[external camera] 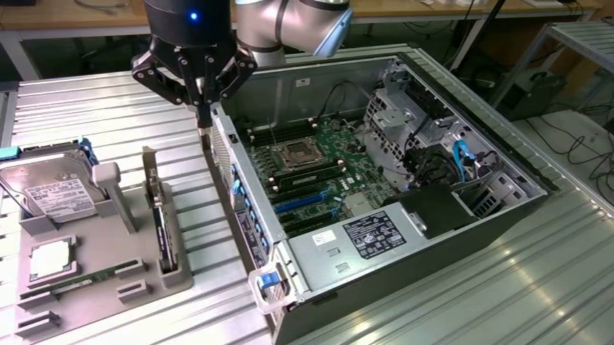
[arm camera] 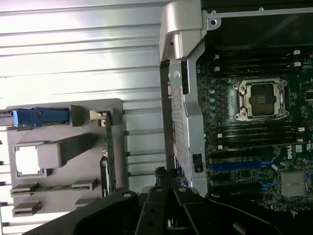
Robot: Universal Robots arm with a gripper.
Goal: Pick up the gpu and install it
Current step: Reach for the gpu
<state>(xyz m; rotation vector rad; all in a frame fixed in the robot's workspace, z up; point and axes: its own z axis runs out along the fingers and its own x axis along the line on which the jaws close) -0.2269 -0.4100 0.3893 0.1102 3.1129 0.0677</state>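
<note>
The gpu stands on edge in a slot of the grey holder tray, its green board dark on the side and its pale bracket at one end. In the wrist view the gpu runs along the tray's edge nearest the computer. My gripper hangs shut and empty above the gap between the tray and the open computer case, over the case's rear wall and higher than the gpu. The motherboard lies exposed, with blue expansion slots.
On the tray lie a silver hard drive, a processor chip and a narrow memory stick. The case's rear wall rises between tray and motherboard. A drive cage and cables fill the case's far side. Ribbed metal table all around.
</note>
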